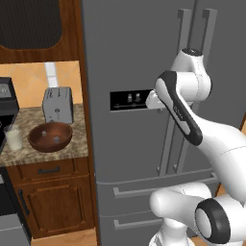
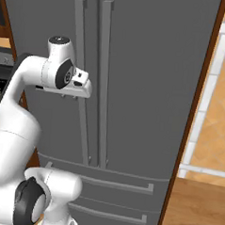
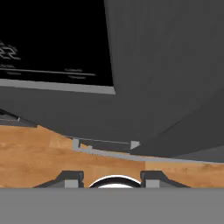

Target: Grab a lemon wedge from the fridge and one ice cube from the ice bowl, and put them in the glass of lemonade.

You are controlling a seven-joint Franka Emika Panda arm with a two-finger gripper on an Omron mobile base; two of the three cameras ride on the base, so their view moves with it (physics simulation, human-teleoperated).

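A silver toaster (image 1: 57,104) stands at the back of the speckled stone counter (image 1: 29,156) — wooden cabinet (image 1: 48,202) below, dark stove (image 1: 7,103) at the left edge.

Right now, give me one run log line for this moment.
stage: reaching fridge | doors: closed | gripper: open, empty, near handles | ice bowl: on counter

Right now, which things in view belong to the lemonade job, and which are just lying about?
Job:
fridge, doors shut
ice bowl, on the counter, two ice cubes inside
glass of lemonade, left of the bowl
gripper, near the fridge front

Lying about:
toaster, behind the bowl
stove
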